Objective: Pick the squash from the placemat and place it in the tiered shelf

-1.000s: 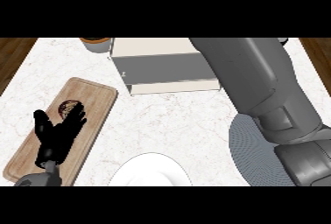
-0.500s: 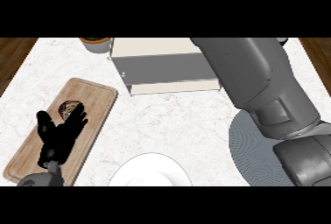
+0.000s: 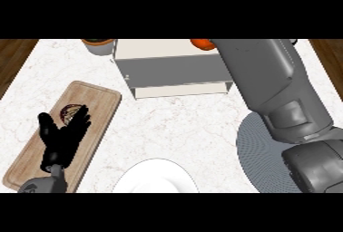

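Reaching across the speckled white marble worktop point(image 3: 181, 118), right grey forearm point(image 3: 278, 95) stretched over the cream box-shaped tiered shelf point(image 3: 171, 68); right robot hand hidden, fingers impossible to tell. Orange squash point(image 3: 201, 43) glimpsed at the shelf's far edge, well off the round grey woven placemat point(image 3: 258, 154). Best lowered squarely before release. Left robot hand point(image 3: 64, 138) resting spread-fingered on the wooden board point(image 3: 40, 158).

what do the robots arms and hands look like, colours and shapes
The left hand is matte black, with slim fingers and a thumb, on a narrow dark grey wrist. The right forearm is a bulky, smooth mid-grey shell built from rounded blocky segments with seams between them. Its hand is out of sight. No cables, markings or sleeves show.
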Robot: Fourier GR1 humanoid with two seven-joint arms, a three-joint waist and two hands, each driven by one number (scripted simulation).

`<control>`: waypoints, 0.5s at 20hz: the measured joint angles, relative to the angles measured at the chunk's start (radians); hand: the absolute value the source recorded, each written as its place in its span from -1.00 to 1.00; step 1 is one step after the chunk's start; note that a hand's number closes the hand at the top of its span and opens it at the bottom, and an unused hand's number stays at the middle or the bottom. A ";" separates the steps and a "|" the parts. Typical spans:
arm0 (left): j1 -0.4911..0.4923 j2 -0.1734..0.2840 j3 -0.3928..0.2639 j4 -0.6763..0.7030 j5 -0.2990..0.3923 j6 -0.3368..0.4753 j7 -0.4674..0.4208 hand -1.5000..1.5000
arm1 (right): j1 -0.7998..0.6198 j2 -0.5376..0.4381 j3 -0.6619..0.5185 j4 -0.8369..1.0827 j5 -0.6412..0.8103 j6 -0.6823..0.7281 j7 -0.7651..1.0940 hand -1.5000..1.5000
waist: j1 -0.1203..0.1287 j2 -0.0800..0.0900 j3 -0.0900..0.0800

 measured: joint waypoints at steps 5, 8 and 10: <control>-0.002 0.002 0.004 0.003 0.000 -0.002 0.002 0.00 | 0.003 0.014 -0.087 -0.038 -0.084 -0.068 -0.021 -1.00 | -0.002 0.000 -0.001; -0.002 0.010 0.008 0.001 0.007 -0.014 0.007 0.00 | 0.001 0.000 -0.149 -0.049 -0.146 -0.086 -0.051 -1.00 | 0.001 0.001 -0.002; 0.007 0.003 0.005 -0.005 0.001 -0.008 0.001 0.00 | -0.009 0.000 -0.174 -0.066 -0.167 -0.121 -0.043 -1.00 | -0.001 0.000 -0.001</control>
